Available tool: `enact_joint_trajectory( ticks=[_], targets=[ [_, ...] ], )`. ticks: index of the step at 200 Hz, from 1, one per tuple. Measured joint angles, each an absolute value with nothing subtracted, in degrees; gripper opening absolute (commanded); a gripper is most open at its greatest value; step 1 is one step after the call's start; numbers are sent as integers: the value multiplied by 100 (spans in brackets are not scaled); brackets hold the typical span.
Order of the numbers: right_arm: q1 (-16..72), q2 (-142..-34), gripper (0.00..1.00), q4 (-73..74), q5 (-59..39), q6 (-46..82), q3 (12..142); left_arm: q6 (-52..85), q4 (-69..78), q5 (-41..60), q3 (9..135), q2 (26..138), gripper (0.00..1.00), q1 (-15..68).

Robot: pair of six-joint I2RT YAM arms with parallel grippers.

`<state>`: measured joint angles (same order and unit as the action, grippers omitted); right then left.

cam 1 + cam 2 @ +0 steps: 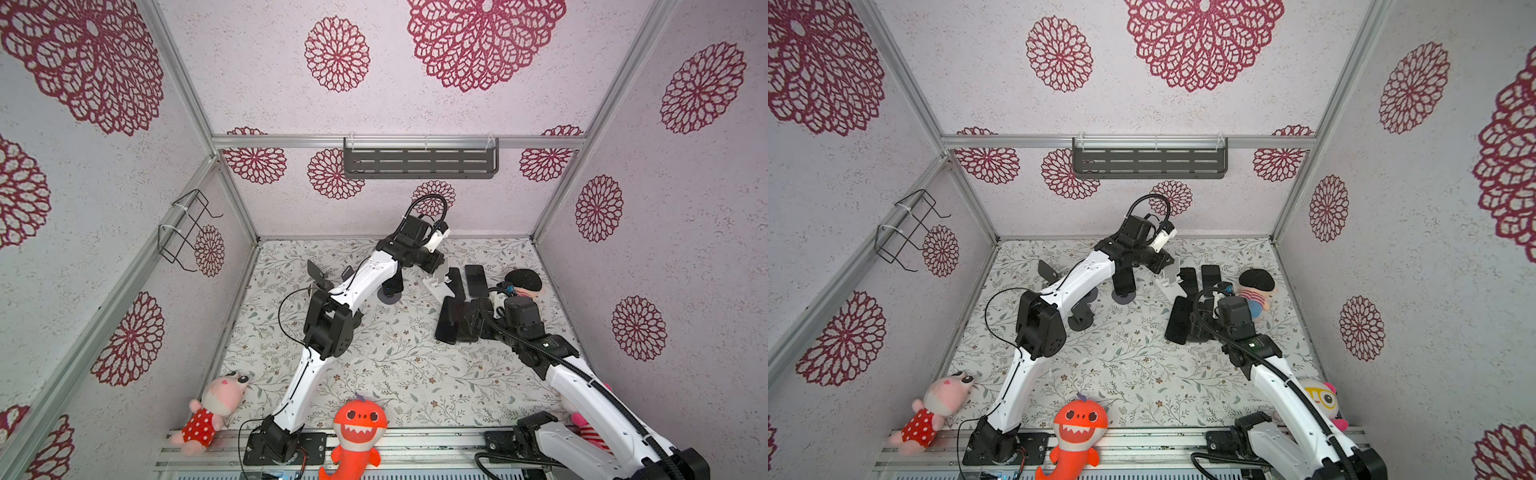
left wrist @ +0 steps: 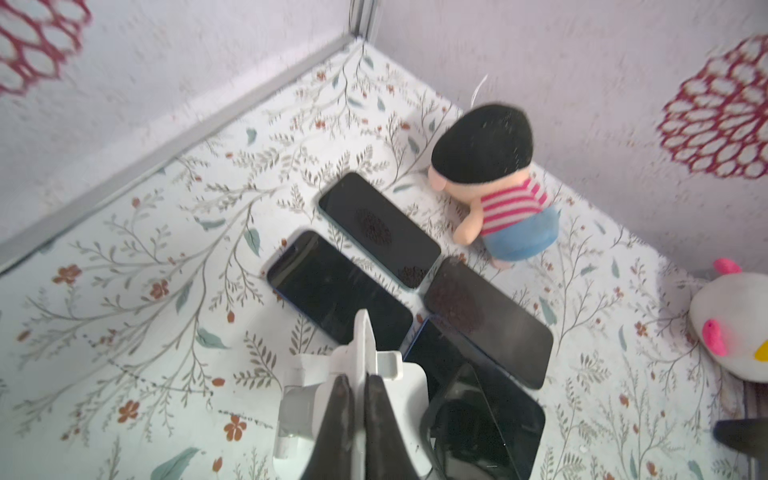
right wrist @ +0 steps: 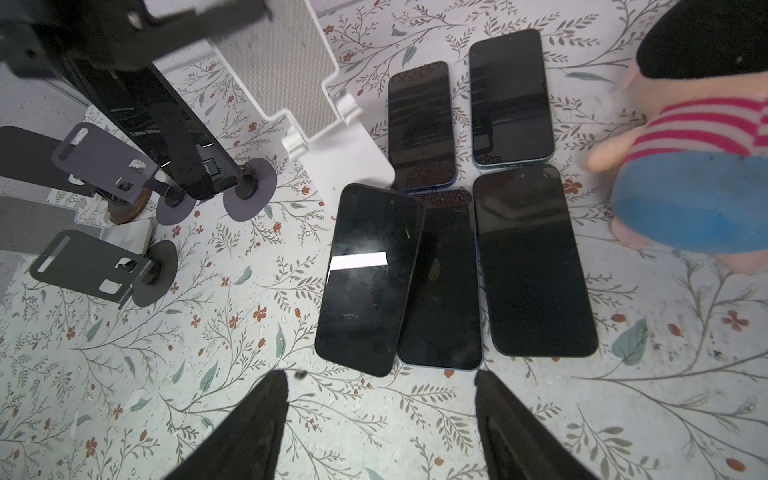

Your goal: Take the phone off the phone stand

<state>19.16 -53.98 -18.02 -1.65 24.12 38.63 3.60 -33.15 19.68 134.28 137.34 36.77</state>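
Where the stand (image 3: 282, 70) rises, 5 phones (image 3: 449, 282) lie just beside.

The walls (image 1: 257, 83) are pale and bumpy with big dark red flower shapes (image 1: 337, 54) on them, and shiny silver bars (image 1: 282, 142) run along the corners. A grey shelf (image 1: 419, 163) with long slots hangs on the back wall (tied on with thin white straps), and a black wire rack (image 1: 187, 230) hangs on the side wall at the left of both top views. The floor (image 1: 415, 374) is white with thin leafy twigs and little orange flowers.
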Motion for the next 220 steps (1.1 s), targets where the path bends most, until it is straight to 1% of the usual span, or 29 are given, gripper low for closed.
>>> enact_joint_trajectory(
  ticks=[46, 91, 123, 141, 157, 177, 186, 220],
  targets=[
    [1916, -5273, 74, -1804, -152, 2408, 3863, 611, -2812, 1942, 13397, 13345, 0, 3688],
    [1905, -5247, 73, -1806, 3, 2405, 3863, 869, -2644, 1396, 12938, 12796, 0, 3695],
    [1874, -5839, 69, -1890, 443, 2414, 3946, 1120, -2995, 845, 12770, 12138, 0, 3616],
    [1881, -6357, 69, -1920, 569, 2453, 4093, 1361, -3328, 819, 12766, 11614, 0, 3435],
    [1920, -6652, 72, -1920, 672, 2569, 4180, 1540, -3673, 805, 12748, 11021, 0, 3055],
    [2034, -6842, 74, -1914, 832, 2864, 4237, 1697, -3924, 639, 12433, 10134, 0, 2279],
    [2110, -6947, 75, -1916, 915, 3028, 4287, 1787, -4001, 561, 12154, 9673, 0, 1852],
    [2462, -7636, 75, -1850, 1155, 3546, 4622, 2093, -4228, 405, 10724, 8119, 0, 202]
  ],
)
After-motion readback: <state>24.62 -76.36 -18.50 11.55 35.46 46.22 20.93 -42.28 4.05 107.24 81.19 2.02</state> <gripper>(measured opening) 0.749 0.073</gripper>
